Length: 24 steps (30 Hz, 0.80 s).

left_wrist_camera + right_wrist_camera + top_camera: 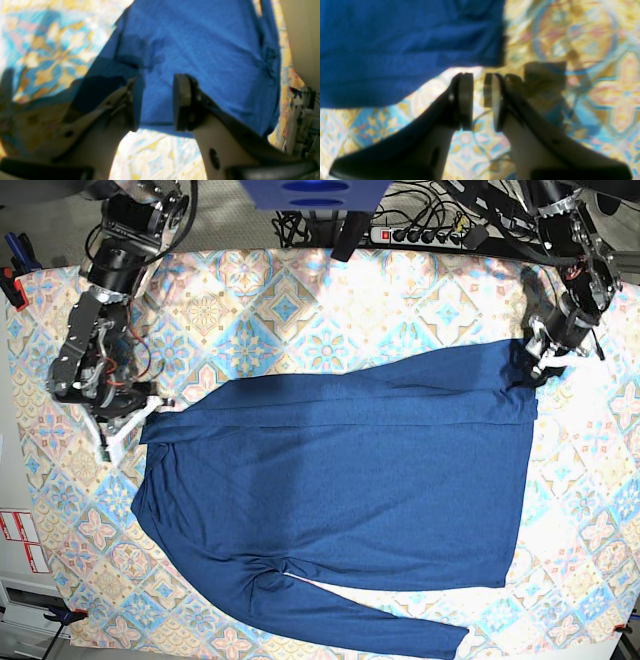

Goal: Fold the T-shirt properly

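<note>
2 sets of fingers stand parted with nothing between them. Nearest the lens in the left wrist view, the left gripper (157,102) has a clear gap between its pads, hanging just over a hem edge of the T-shirt (200,50), the cloth showing through the gap rather than pinched. In the right wrist view the right gripper (478,100) also has its fingers apart, though more narrowly, over bare tablecloth (595,75) just beside the shirt's edge, apart from the fabric.

Farther out, the base view shows the T-shirt (340,490) spread flat across the middle of the worktop, 1 long strip along its far edge doubled over the body, 1 sleeve trailing along the near edge. Each gripper sits at an end of that far fold: the left gripper (545,355) at the view's right corner, the right gripper (125,415) at the view's left corner. That placement suits 2 arms carrying 1 long edge together so it lands straight. My judgement: the first fold is laid and released, and the near sleeve and lower body remain to be folded.
</note>
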Motion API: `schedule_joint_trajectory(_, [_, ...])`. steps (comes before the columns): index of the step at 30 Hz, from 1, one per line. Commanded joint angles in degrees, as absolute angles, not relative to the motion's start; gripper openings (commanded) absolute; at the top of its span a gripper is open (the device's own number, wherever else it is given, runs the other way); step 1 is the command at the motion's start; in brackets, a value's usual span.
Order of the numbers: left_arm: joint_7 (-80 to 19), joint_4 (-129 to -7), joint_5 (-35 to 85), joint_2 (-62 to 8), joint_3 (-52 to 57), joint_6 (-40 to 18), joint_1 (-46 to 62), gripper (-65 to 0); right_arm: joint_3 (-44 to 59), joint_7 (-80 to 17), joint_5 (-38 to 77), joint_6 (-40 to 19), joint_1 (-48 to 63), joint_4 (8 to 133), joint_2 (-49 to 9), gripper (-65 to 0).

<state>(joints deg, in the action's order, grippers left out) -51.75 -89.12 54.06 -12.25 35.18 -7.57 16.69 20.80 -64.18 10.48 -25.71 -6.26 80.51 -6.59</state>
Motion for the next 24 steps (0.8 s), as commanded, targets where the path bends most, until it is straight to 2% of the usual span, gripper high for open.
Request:
schedule_joint_trajectory(1, [-51.12, -89.80, 54.64, -13.14, 35.47, -7.87, 17.01, -44.3, 20.62, -63.16, 10.95, -25.80, -7.34, 81.63, -7.43, -51.9])
schedule_joint_trajectory(20, [-51.38, -82.24, 54.37, -13.05, 36.53, -7.52, 17.45, -43.8, 20.18, -63.16, 10.95, -25.80, -7.34, 81.63, -7.25, -51.9])
schedule_joint_trajectory(24, [-51.56, -82.15, 53.93, -13.05, 36.53, -7.52, 17.45, -36.8, 19.30, -63.16, 10.95, -25.80, -7.43, 81.54, -7.25, -51.9])
